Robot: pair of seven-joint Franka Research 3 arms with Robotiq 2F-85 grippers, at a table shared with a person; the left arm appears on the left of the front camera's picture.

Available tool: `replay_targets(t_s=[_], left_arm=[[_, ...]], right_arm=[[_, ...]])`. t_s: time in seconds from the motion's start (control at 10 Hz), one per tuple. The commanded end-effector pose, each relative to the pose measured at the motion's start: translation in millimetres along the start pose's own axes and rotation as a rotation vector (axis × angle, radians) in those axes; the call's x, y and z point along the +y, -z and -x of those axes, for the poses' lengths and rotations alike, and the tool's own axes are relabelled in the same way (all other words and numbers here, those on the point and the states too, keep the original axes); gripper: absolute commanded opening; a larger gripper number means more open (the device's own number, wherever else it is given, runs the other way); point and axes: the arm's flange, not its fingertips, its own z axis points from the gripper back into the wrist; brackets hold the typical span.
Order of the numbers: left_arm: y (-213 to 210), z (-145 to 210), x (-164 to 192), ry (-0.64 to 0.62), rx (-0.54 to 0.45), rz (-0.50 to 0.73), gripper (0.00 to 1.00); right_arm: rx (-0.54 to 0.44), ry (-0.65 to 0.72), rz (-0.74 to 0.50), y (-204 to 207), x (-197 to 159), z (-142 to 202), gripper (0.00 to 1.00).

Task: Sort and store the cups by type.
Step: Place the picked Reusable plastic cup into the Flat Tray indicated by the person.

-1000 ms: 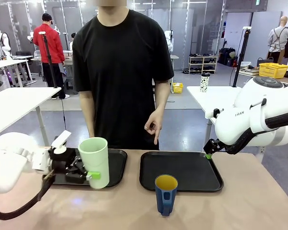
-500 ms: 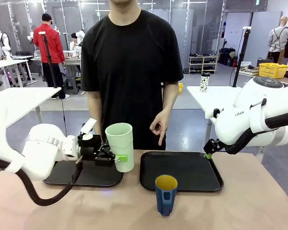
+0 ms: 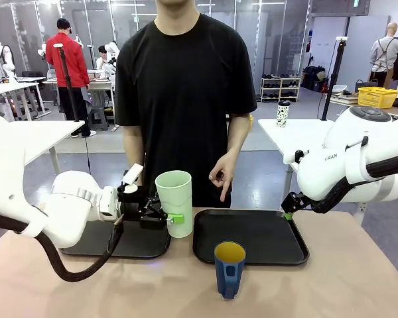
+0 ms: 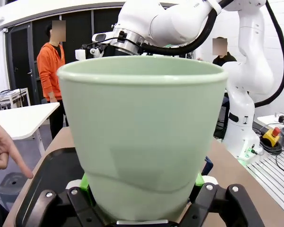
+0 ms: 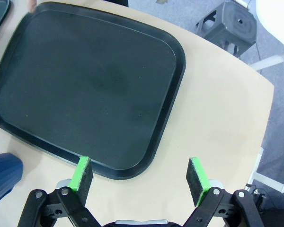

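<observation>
My left gripper is shut on the lower part of the tall pale-green tumbler, holding it upright above the gap between the two black trays. In the left wrist view the tumbler stands large between the green pads of that gripper. The dark-blue mug with a yellow inside stands on the table in front of the right tray. My right gripper is open over the near right corner of that tray, with a bit of the mug at the lower left.
The left tray lies under my left arm. A person in a black shirt stands at the far side, one hand pointing down at the right tray. That hand shows again at the left wrist view's left edge.
My left arm has carried the tumbler to the right, from over the left tray to the gap between the trays. The right arm has not moved.
</observation>
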Motion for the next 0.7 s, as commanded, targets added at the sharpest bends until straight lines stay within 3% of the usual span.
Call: replay_targets(t_s=[0.0,0.6], left_arm=[[-1.3,-3.9,-4.2,0.007,-0.003,-0.005,0.84],[45.8,-5.7,27.1,0.032,0.004,-0.032,0.84]], right_arm=[[-0.004,0.002,-0.001,0.0,-1.5,0.7,1.00],[-0.004,0.002,-0.001,0.0,-1.5,0.7,1.00]])
